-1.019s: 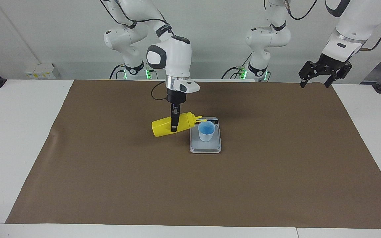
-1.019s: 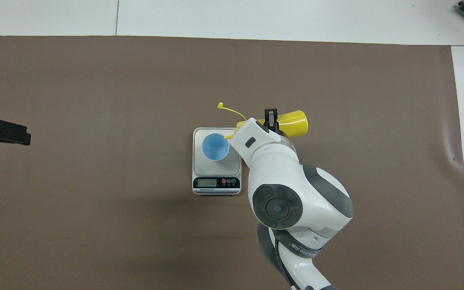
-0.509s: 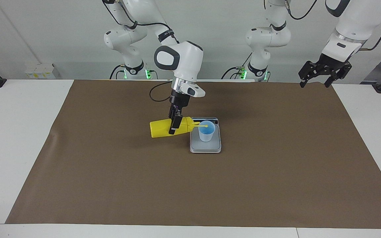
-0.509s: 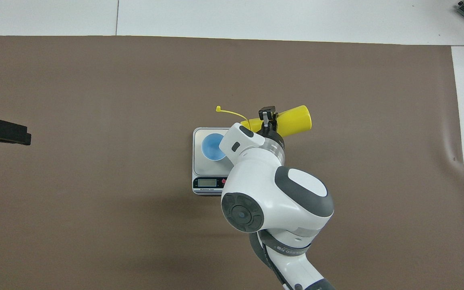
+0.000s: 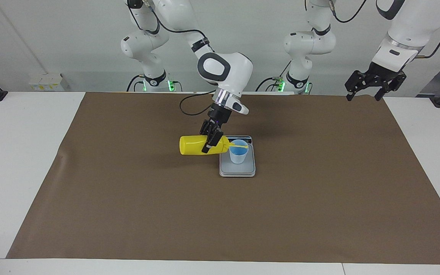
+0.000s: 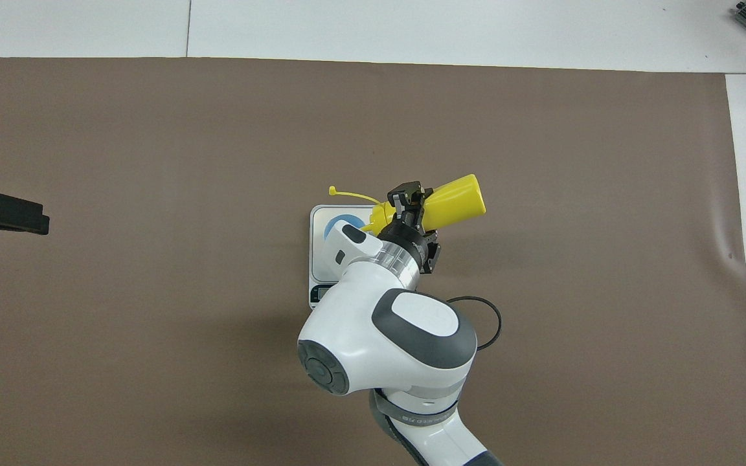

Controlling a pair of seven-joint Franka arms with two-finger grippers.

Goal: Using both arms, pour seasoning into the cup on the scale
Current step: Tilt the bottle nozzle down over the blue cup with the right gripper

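Two arms checked, in order across the facing view.

Right gripper (image 5: pixel 209 142): clamped across the body of the seasoning bottle (image 5: pixel 194 145), fingertips pinching its sides. Held in the air over the mat (image 5: pixel 128 198), toward the right arm's end from the scale (image 5: pixel 237 171). Against a second ago: wrist leaned further over, bottle tipped from about level to nozzle-down, and kept in about the same place. Nozzle now at the cup's rim; tethered cap sticking out to the side of the cup. No seasoning visible leaving the nozzle.

Cup: upright on the scale's weighing plate, unmoved.

Left gripper (image 5: pixel 372 88): fingers spread, nothing held, waiting in the air at the left arm's end, well apart from the scale; unchanged.

Judged: pour just starting. More downward tilt, perhaps a squeeze, likely needed. Risk: stream missing the small cup.
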